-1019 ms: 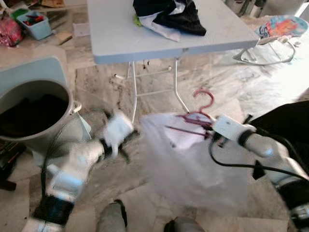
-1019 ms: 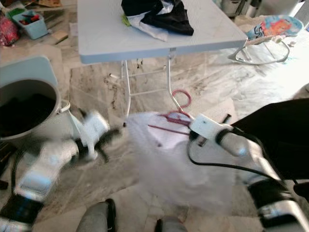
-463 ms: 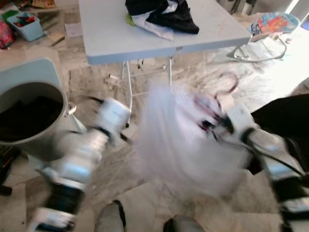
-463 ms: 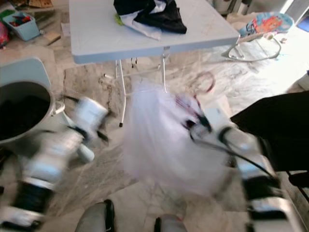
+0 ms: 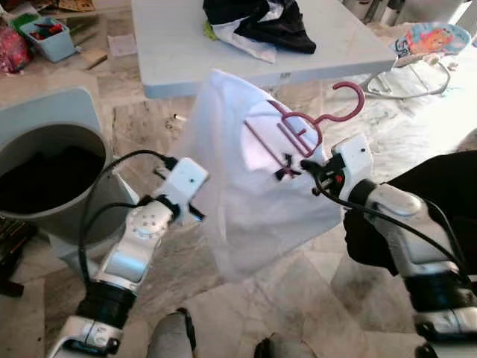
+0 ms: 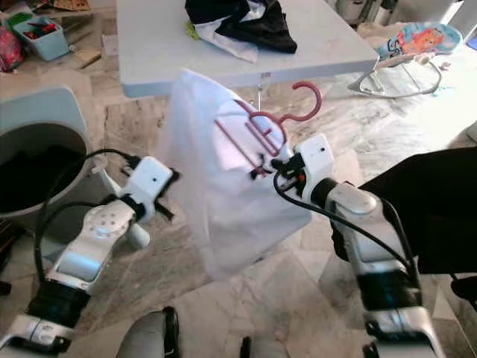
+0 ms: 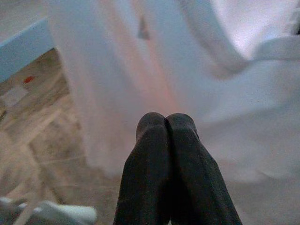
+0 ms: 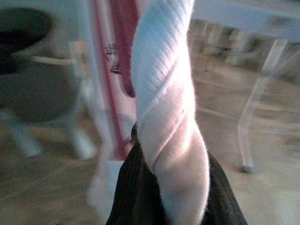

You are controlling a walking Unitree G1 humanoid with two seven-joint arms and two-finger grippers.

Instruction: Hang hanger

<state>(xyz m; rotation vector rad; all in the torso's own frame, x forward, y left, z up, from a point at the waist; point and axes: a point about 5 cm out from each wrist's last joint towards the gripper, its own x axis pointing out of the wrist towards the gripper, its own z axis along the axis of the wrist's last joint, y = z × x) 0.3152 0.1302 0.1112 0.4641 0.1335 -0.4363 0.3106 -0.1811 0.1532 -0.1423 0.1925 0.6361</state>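
A pink plastic hanger (image 5: 298, 125) with a white shirt (image 5: 246, 201) on it hangs in the air in front of the table. Its hook (image 5: 350, 101) points up and to the right. My right gripper (image 5: 294, 165) holds it from the right. In the right wrist view the fingers (image 8: 136, 197) are shut on the shirt's twisted ribbed collar (image 8: 164, 117), with the hanger's pink bar (image 8: 123, 51) just behind. My left gripper (image 5: 200, 212) is by the shirt's left edge. Its fingers (image 7: 150, 159) are pressed together, and the cloth lies just beyond their tips.
A light blue folding table (image 5: 171, 60) stands behind, with a pile of dark and white clothes (image 5: 261, 22) on it. At the left is a grey tub (image 5: 97, 142) with dark laundry inside. A baby bouncer (image 5: 428, 41) and a blue bin (image 5: 48, 33) stand further back.
My right gripper has lifted the hanger and shirt a little higher. My left arm has swung in towards the shirt's left edge.
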